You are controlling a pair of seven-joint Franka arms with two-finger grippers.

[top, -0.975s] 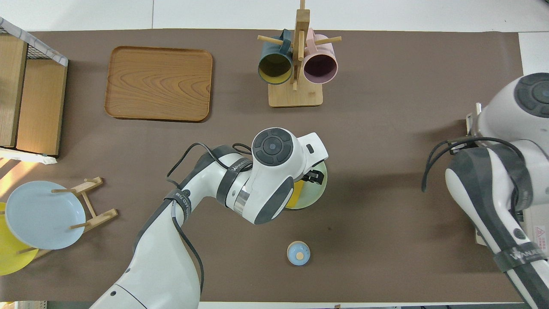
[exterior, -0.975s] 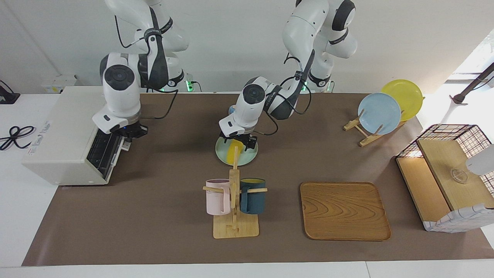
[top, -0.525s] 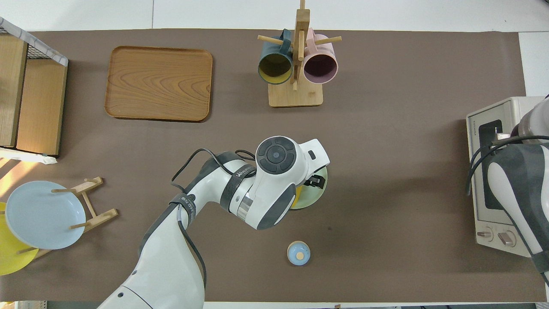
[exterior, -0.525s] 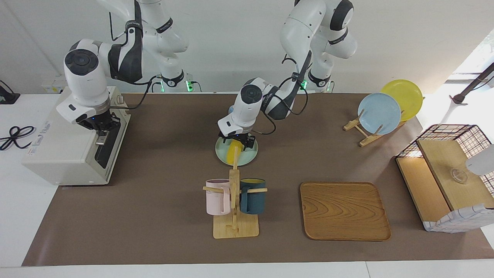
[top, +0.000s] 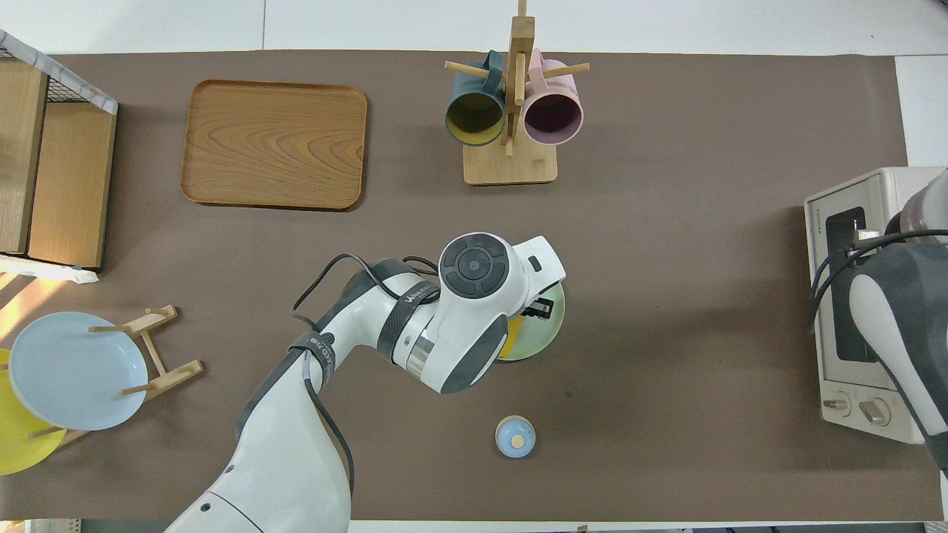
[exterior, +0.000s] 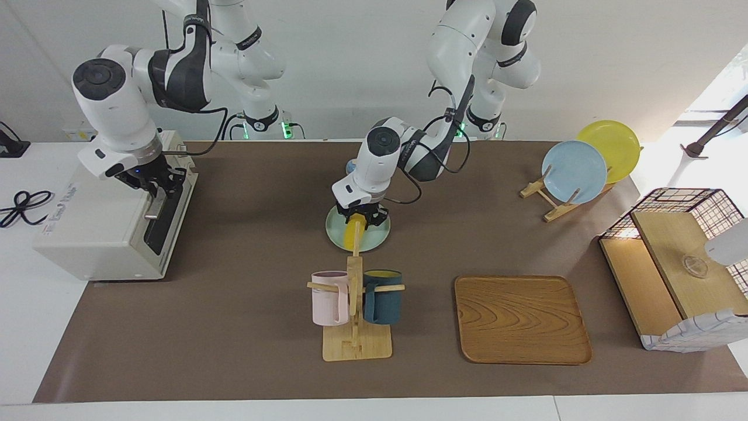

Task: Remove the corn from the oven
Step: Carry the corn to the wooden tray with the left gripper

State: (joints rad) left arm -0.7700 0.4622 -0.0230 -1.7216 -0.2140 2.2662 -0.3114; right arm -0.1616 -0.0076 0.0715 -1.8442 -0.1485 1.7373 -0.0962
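Note:
The yellow corn (exterior: 352,235) leans on a pale green plate (exterior: 378,237) in the middle of the table, outside the oven. My left gripper (exterior: 359,220) is over the plate, shut on the corn's upper end. In the overhead view the left arm hides most of the corn (top: 509,339) and the plate (top: 549,333). The cream-white oven (exterior: 87,228) stands at the right arm's end of the table with its dark glass door (exterior: 159,225) shut. My right gripper (exterior: 156,181) is at the top of the door, by the silver handle (exterior: 153,204).
A wooden rack with a pink and a dark blue mug (exterior: 355,310) stands farther from the robots than the plate. A wooden tray (exterior: 522,318), a rack with blue and yellow plates (exterior: 574,172) and a wire-and-wood basket (exterior: 678,263) lie toward the left arm's end. A small blue lid (top: 515,437) sits nearer the robots.
The right gripper swung the oven door up from open to shut and rose with it. The left gripper stayed over the plate with the corn, shifting only slightly.

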